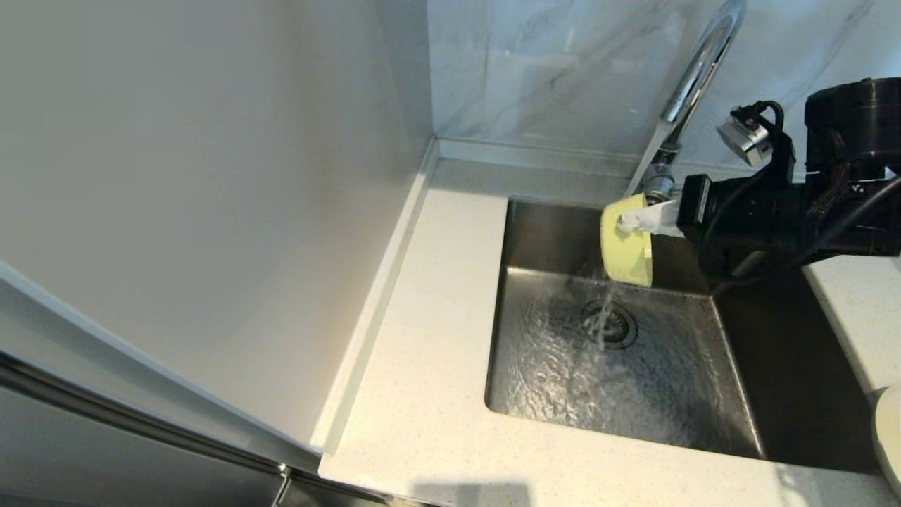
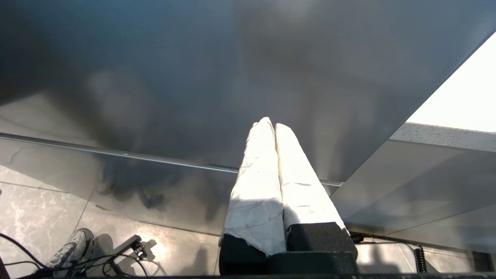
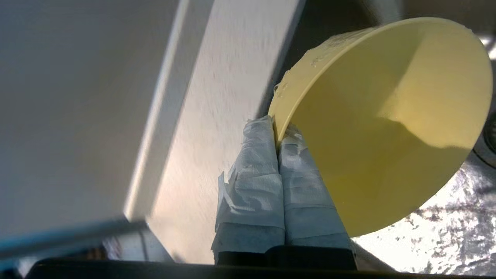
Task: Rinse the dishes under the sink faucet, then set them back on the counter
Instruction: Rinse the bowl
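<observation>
The head view shows the whole scene: the right claw (image 1: 644, 220) reaches in from the right and holds the pale-yellow bowl (image 1: 626, 243) on its side over the sink (image 1: 563, 352), just below the base of the chrome faucet (image 1: 693, 77). Water runs off the bowl's lower edge down to the round drain (image 1: 609, 324), and the basin floor is rippled with it. The off-white worktop (image 1: 436, 296) wraps the sink on the left and front; at the far right edge a sliver of the cream plate (image 1: 888, 429) lies on it.

Only the right wrist view shows the grip itself: the two tape-wrapped fingers (image 3: 252, 186) are pinched shut on the bowl's rim (image 3: 277, 128), one inside and one outside. The bowl (image 3: 387, 128) is smooth, plain yellow, with droplets beading along its rim.

The left claw (image 2: 273, 126) appears in its own wrist view alone, its white-wrapped fingers pressed together on nothing, hanging beside a dark cabinet front (image 2: 193, 77) above a tiled floor (image 2: 38, 217).
</observation>
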Motion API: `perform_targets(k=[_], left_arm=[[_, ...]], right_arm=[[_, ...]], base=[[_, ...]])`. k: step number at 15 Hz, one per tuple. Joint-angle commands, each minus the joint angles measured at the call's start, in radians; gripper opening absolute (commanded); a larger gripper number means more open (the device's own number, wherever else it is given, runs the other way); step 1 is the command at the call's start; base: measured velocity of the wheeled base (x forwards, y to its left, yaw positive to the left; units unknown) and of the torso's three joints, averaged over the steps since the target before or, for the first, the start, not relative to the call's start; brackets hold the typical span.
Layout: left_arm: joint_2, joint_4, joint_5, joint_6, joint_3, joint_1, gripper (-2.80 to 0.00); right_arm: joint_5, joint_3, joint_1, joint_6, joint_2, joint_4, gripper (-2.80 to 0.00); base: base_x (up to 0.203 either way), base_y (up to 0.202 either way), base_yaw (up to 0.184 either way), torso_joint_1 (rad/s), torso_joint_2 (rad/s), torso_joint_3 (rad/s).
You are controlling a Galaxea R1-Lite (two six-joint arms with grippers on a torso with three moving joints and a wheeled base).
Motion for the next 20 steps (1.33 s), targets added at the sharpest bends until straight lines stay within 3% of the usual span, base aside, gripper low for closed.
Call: perform_targets(k=[1,4,7,14,18,20], left_arm=[[0.000,0.000,-0.001,-0.001,0.000,0.000,-2.80],[0.000,0.000,0.000,-0.001,0.000,0.000,-2.80],[0.000,0.000,0.000,-0.001,0.000,0.000,-2.80],[0.000,0.000,-0.001,0.000,0.000,0.000,-2.80],[0.000,0.000,0.000,0.000,0.000,0.000,-2.80],[0.000,0.000,0.000,-0.001,0.000,0.000,-2.80]], right_arm=[[0.028,-0.001,0.010,-0.177,-0.029,0.109,-2.80],[0.072,-0.026,0.013,-0.583,-0.041,0.341,-2.80],[0.068,-0.042,0.036,-0.866,-0.026,0.420,-2.80],[0.023,-0.242,0.109,-0.908,0.118,0.420,-2.80],[0.013,-0.309,0.092,-0.892,0.189,0.420,-2.80],[0.012,-0.345,0.063,-0.846,0.210,0.420,-2.80]], base=[[0.000,0.000,0.000,0.000,0.00,0.000],[0.000,0.000,0.000,0.000,0.00,0.000],[0.000,0.000,0.000,0.000,0.00,0.000],[0.000,0.000,0.000,0.000,0.00,0.000],[0.000,0.000,0.000,0.000,0.00,0.000],[0.000,0.000,0.000,0.000,0.00,0.000]])
